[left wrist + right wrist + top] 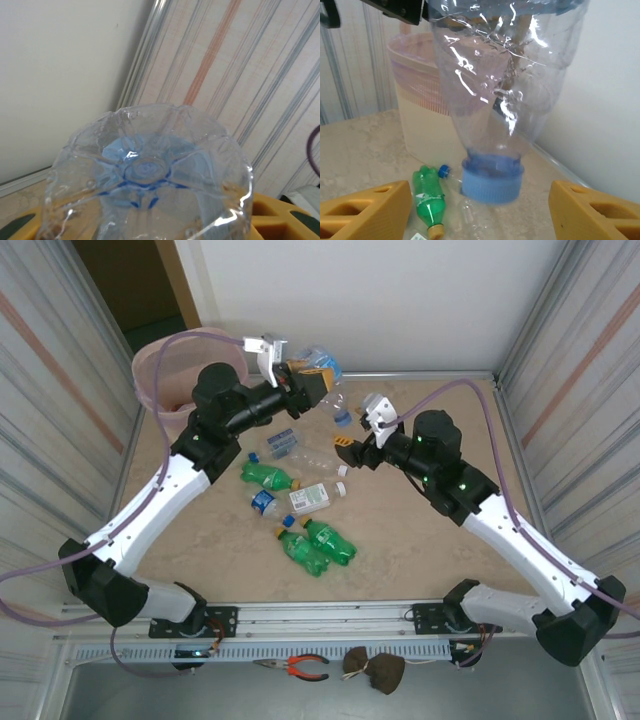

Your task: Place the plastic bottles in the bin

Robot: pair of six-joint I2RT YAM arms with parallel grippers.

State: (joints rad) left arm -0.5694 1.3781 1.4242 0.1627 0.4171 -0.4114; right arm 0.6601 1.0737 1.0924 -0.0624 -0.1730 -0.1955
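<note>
— What step are you on?
— A hand-over, I judge. A clear bottle (328,372) hangs cap down in the air near the back wall (400,300). My left gripper (150,225) pinches it near its base. My right gripper (480,212) stands spread either side of the blue cap (492,180) and touches nothing. So the carry to the bin (150,365) falls to my left arm.
— And the next move?
— Swing left until the bottle hangs over the pink-lined rim, then let go. The bin stands in the far left corner, just beside my left arm, so the reach looks short. My right arm should draw clear of the bottle, then go for another.
— Much left to do?
— Plenty. Green bottles (268,476), a white one (310,498) and clear ones (318,462) lie on the table (420,540) between my arms, close together, some touching.
— The surface, the room?
— A flat, smooth, beige marbled top, where a nudged bottle may well roll. Ribbed, striped panels (590,350) close in both sides, so it's tight quarters.
</note>
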